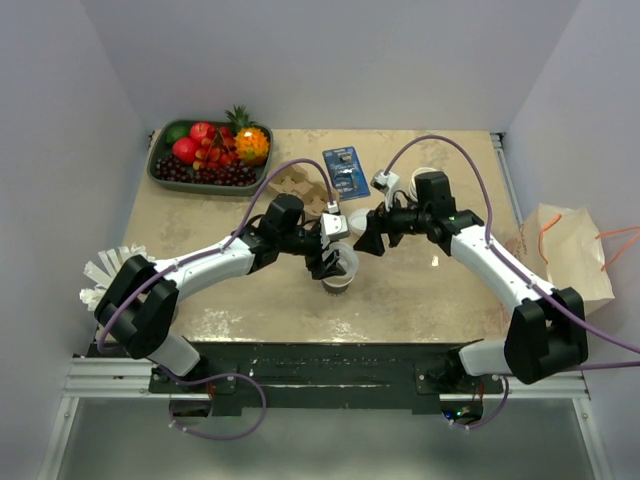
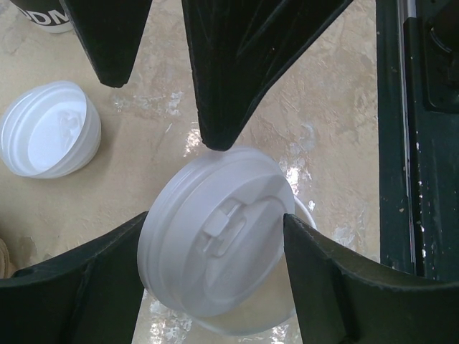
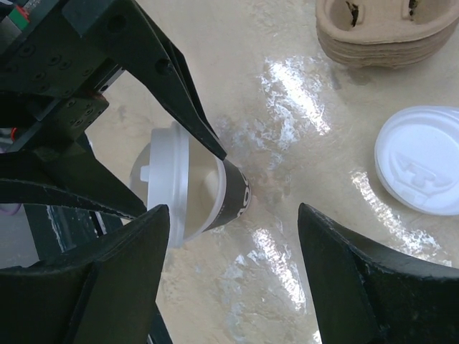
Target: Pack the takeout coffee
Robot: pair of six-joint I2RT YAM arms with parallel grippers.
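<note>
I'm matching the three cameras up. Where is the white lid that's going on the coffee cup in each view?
Top external: the lid sits just below the picture's centre.
Left wrist: the lid is at lower centre, between the left fingers.
Right wrist: the lid is left of centre, tilted on the cup.
Shared landmark: the spare lid lying beside it.

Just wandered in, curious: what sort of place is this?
Probably a robotics test booth: blank walls around one table, a left arm and right arm bolted at its edge, and the takeout coffee and fruit tray as props.
</note>
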